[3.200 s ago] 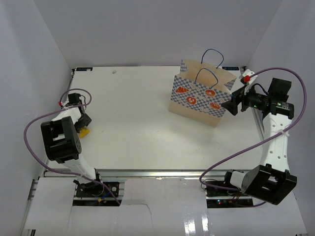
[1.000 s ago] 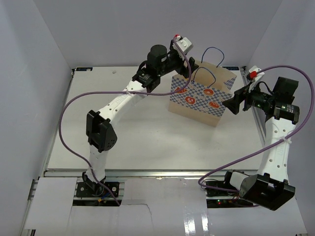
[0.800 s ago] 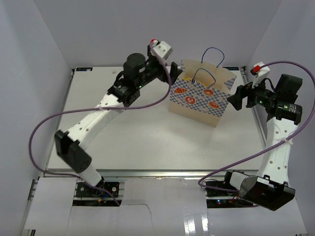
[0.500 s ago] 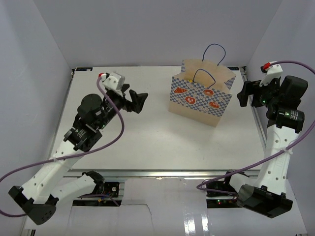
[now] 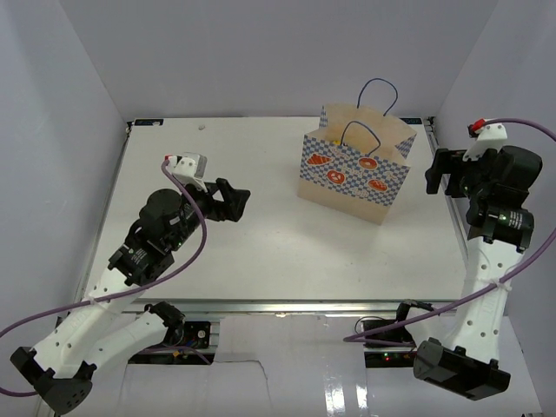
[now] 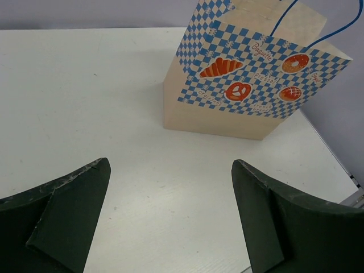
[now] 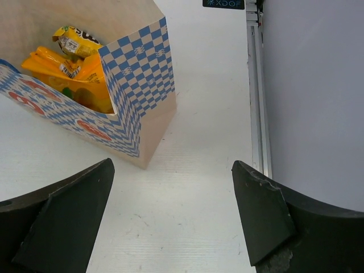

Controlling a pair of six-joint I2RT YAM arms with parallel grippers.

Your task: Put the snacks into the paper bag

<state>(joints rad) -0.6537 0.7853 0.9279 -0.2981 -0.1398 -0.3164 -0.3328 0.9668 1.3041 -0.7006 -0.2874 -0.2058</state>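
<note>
The paper bag (image 5: pixel 354 174) stands upright at the table's back right, cream with a blue-white checkered band and blue cord handles. Through its open top the right wrist view shows snacks inside: an orange crinkly bag (image 7: pixel 68 77) and a small yellow packet (image 7: pixel 77 41). No packet lies on the table in any view. My left gripper (image 5: pixel 236 205) hovers open and empty over the table's left-middle, pointing at the paper bag (image 6: pixel 244 85). My right gripper (image 5: pixel 433 172) hangs open and empty just right of the paper bag (image 7: pixel 136 85), apart from it.
The white table (image 5: pixel 217 156) is walled on three sides. A metal rail (image 7: pixel 256 85) runs along the table's right edge beside the right gripper. Purple cables loop from both arms.
The left arm has drawn back from the bag's mouth to the table's left-middle, jaws open and empty. The right gripper has backed away from the bag's right side and risen.
</note>
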